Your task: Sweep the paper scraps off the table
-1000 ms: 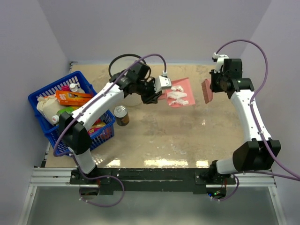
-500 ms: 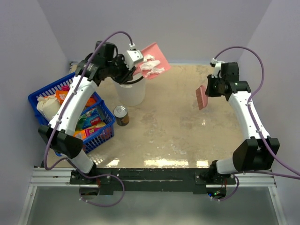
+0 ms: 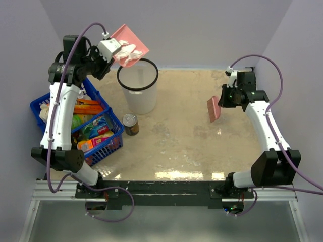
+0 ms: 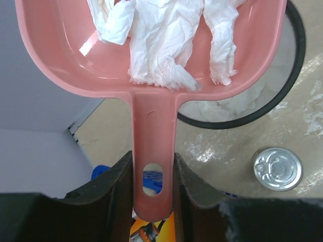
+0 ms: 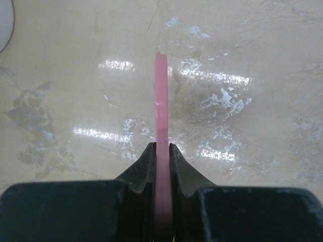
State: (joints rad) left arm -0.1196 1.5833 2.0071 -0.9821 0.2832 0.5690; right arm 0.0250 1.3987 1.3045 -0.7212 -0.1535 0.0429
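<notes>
Not much readable text here. The orange packet (image 3: 88, 107) in the blue plastic basket (image 3: 113, 138) has print on it, but it's too small to make out. The silver tin can (image 3: 130, 124) only shows its pull-tab lid.

The crumpled white paper scraps (image 4: 161, 45) are all piled in the scoop of a pink plastic dustpan (image 4: 50, 50). The left gripper (image 4: 154, 169) is clamped on the dustpan's handle, one finger on each side, so the scraps sit just past the fingertips. The arm holds the pan up in the air at the far left, well off the beige marble-look counter (image 3: 192, 146). The pan is tilted over the far-left edge of the white round bin with the black rim (image 3: 139, 101).

The can stands on the counter just in front of the bin, right next to the basket's corner. The basket is stuffed with groceries, directly under the left arm.

The right gripper (image 5: 161, 151) is over on the right side, pinching a pink hand brush. The brush hangs above bare counter, well apart from the bin.
</notes>
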